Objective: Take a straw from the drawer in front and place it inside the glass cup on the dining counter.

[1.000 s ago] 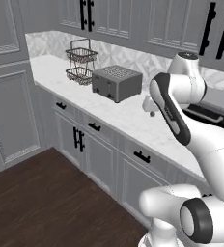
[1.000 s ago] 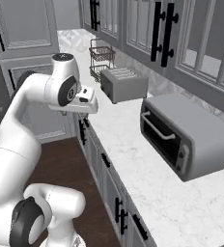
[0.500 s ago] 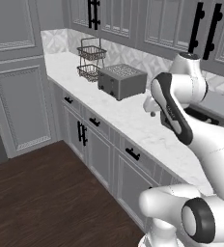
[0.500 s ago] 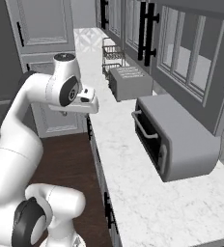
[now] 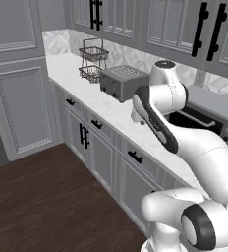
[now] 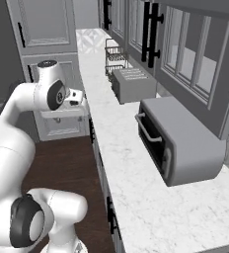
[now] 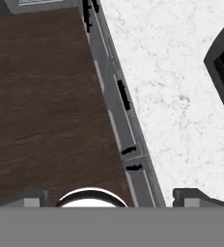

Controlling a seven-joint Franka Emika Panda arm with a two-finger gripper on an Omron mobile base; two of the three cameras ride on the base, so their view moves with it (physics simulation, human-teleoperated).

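Hovering over worktop edge (image 7: 152, 96) | fingers (image 7: 193, 197) spread wide, empty | tips cropped

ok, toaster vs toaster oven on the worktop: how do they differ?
The toaster is a smaller box with slots on top; the toaster oven is bigger, with a front door and bar handle. The toaster sits beside the wire basket; the toaster oven stands nearer the robot. Both are grey and rest on the marble worktop.

The base has driven on, so both base views have swung round: the grey slotted toaster (image 5: 124, 81) and black wire basket stand (image 5: 93, 66) now sit farther right in the left base view, and more dark wooden floor (image 5: 42, 197) shows at its lower left.
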